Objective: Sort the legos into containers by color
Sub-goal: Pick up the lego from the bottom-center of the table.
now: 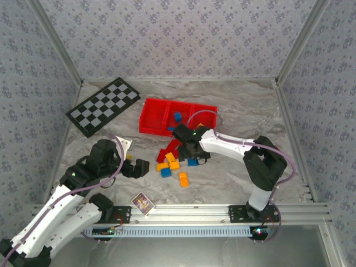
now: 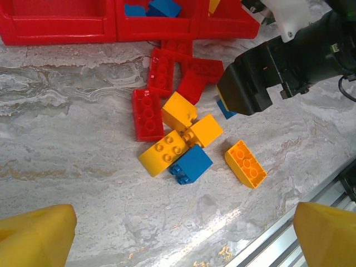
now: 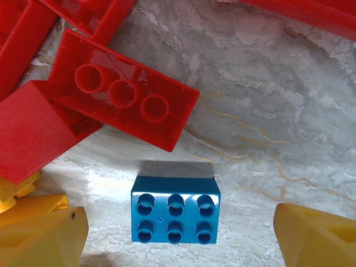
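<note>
Legos [image 2: 167, 153]: glossy studded plastic bricks, red, blue, orange-yellow, clustered centre frame below shallow red plastic tray [image 2: 55, 28].
Right gripper [image 3: 181, 239]: spread wide, straddling blue six-stud brick [image 3: 175, 217].
Left gripper [image 2: 181, 239]: spread wide, holding nothing.

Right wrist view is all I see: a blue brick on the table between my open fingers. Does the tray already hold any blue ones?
Observer: Yes, blue bricks lie in the middle compartment of the red tray.
Operator: Any other blue one loose?
Observer: One more blue brick touches two yellow bricks.
Operator: Where's the left arm?
Observer: The left fingers are open, left of the yellow bricks, holding nothing.
</note>
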Action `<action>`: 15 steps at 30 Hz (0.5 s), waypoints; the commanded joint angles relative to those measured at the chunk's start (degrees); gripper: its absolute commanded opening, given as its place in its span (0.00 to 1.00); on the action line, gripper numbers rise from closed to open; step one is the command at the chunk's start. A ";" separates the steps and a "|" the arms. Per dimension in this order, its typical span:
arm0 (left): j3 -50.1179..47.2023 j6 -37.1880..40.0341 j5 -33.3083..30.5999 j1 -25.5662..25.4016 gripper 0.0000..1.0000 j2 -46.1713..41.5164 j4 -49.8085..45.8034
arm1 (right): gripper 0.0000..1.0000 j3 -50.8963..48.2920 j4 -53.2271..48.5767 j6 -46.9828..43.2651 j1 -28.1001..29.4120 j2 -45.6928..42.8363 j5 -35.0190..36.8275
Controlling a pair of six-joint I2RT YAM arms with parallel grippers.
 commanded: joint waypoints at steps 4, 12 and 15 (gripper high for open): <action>0.05 0.04 -0.18 -0.77 1.00 -0.79 0.15 | 0.87 -2.27 0.70 2.17 -0.54 2.44 -0.46; 0.03 0.12 -0.27 -0.86 1.00 -0.79 0.16 | 0.77 -3.40 2.88 1.94 -0.83 4.08 -2.05; -0.03 0.12 -0.26 -0.85 1.00 -0.79 0.30 | 0.73 -3.65 3.23 2.49 -0.87 4.33 -2.21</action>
